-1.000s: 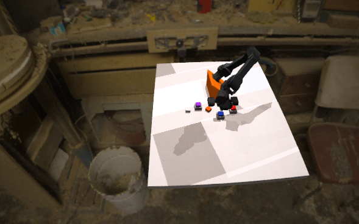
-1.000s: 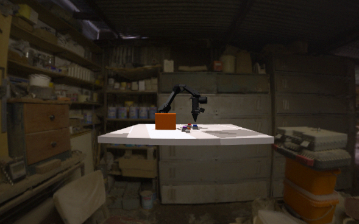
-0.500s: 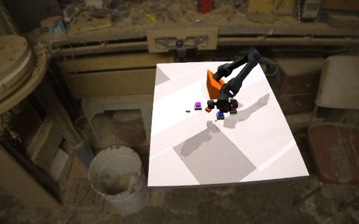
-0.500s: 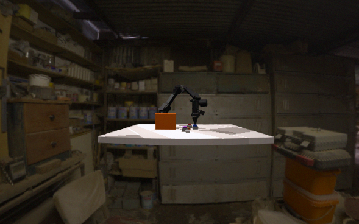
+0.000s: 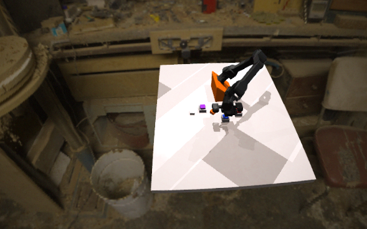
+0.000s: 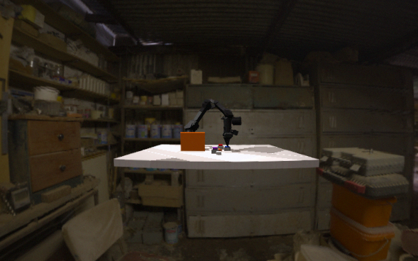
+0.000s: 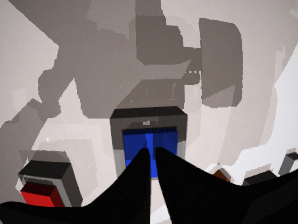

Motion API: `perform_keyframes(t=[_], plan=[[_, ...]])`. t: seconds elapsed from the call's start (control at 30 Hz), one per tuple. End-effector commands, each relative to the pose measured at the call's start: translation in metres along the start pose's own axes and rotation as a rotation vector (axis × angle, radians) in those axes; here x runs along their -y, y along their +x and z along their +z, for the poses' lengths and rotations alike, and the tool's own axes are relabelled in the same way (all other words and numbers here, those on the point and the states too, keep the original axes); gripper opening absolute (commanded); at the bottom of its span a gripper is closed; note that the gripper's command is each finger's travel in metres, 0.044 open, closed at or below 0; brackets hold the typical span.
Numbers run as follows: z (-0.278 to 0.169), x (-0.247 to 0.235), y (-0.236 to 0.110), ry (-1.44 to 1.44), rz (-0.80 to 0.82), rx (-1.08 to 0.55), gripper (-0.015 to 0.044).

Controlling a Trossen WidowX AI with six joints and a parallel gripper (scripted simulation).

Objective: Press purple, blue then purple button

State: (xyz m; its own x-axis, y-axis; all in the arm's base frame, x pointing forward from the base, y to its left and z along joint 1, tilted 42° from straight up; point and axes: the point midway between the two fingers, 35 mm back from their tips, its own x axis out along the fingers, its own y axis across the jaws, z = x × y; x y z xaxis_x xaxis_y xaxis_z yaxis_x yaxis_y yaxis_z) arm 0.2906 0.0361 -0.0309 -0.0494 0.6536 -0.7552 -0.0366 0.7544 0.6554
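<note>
The blue button (image 5: 225,119) (image 6: 227,149) (image 7: 134,141) sits in a dark and grey housing. My gripper (image 6: 227,145) (image 7: 151,154) is shut and empty, pointing down, with its fingertips at the top of the blue cap. Whether the cap is pushed down is hard to tell. In the top view the fingertips are hidden by the gripper body. The purple button (image 5: 202,106) (image 6: 214,148) stands to the left of the blue one in the top view, apart from the gripper, with its cap up. In the wrist view only its dark housing (image 7: 260,177) shows, partly behind the right finger.
A red button (image 5: 238,114) (image 6: 220,145) (image 7: 42,195) stands close to the blue one. A small orange block (image 5: 212,111) (image 7: 220,174) lies between the purple and blue buttons. A small white block (image 5: 192,112) (image 6: 218,153) lies beyond the purple button. A large orange panel (image 5: 219,91) (image 6: 192,141) stands near the arm.
</note>
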Motion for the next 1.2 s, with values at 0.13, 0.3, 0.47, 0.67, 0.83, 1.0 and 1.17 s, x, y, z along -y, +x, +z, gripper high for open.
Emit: perform_keyframes(t=[0.13, 0.3, 0.47, 0.67, 0.83, 1.0, 1.17], plan=[[-0.002, 0.0, 0.002, 0.007, 0.005, -0.006, 0.002], [0.0, 0.0, -0.022, 0.005, 0.002, -0.004, 0.002], [-0.001, 0.0, -0.032, 0.007, 0.004, -0.006, 0.002], [-0.001, 0.001, -0.092, 0.007, 0.002, -0.007, 0.002], [-0.002, 0.004, -0.094, 0.008, 0.001, -0.006, 0.002], [-0.039, 0.079, -0.099, 0.014, -0.02, -0.005, 0.002], [-0.091, 0.137, -0.096, 0.01, -0.008, -0.009, 0.002]])
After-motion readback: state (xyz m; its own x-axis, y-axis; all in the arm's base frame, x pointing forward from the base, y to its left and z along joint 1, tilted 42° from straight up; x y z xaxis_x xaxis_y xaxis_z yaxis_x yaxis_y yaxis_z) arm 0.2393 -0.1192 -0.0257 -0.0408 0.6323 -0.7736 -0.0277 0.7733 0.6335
